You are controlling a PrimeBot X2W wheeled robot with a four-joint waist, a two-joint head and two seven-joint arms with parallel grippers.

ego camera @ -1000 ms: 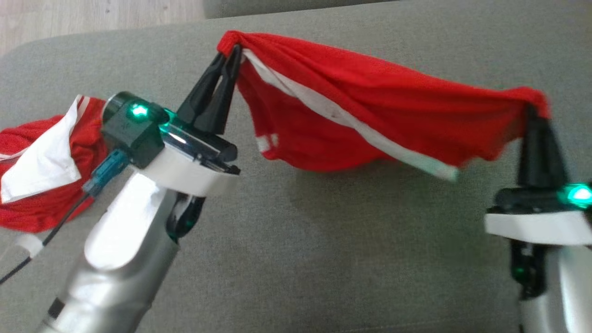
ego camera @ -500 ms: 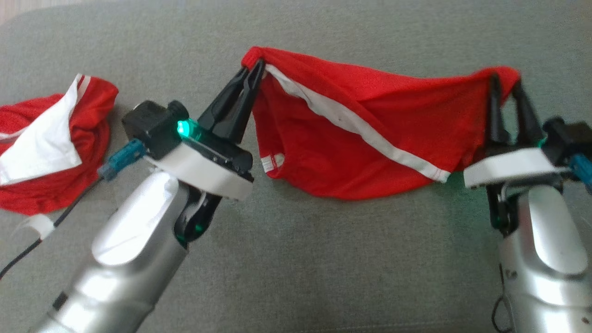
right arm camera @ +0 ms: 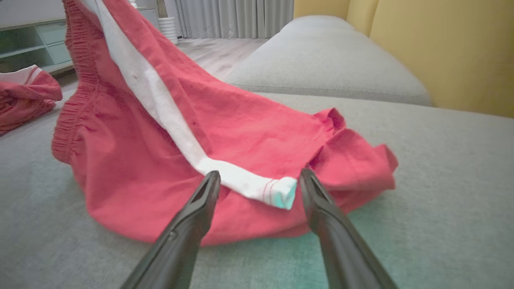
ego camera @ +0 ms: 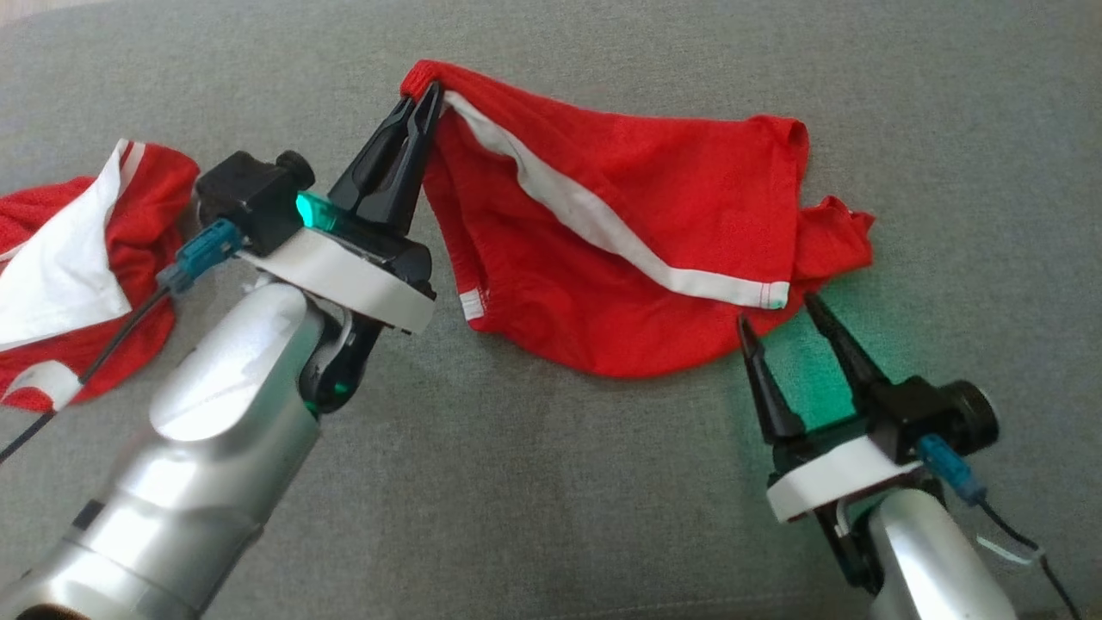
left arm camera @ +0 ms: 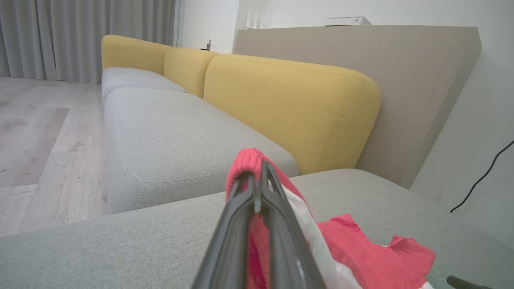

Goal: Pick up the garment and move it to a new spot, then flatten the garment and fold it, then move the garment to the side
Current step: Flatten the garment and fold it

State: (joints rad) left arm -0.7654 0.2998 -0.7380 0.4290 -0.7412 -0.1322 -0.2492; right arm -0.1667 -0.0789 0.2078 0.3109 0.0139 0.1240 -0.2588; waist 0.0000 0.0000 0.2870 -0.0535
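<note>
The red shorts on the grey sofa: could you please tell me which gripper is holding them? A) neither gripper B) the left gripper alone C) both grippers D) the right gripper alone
B: the left gripper is shut on the waistband corner of the red shorts, while the right gripper stands open, gripping nothing.

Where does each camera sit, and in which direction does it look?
Head view: from above, down on the sofa seat and red shorts; left gripper shut on the waistband, right gripper open near the hem, both forearms.
Left wrist view: along its shut fingers, across the seat towards yellow backrests.
Right wrist view: along its open fingers, at the shorts.
Shared: both wrist views show shorts, backrests.
</note>
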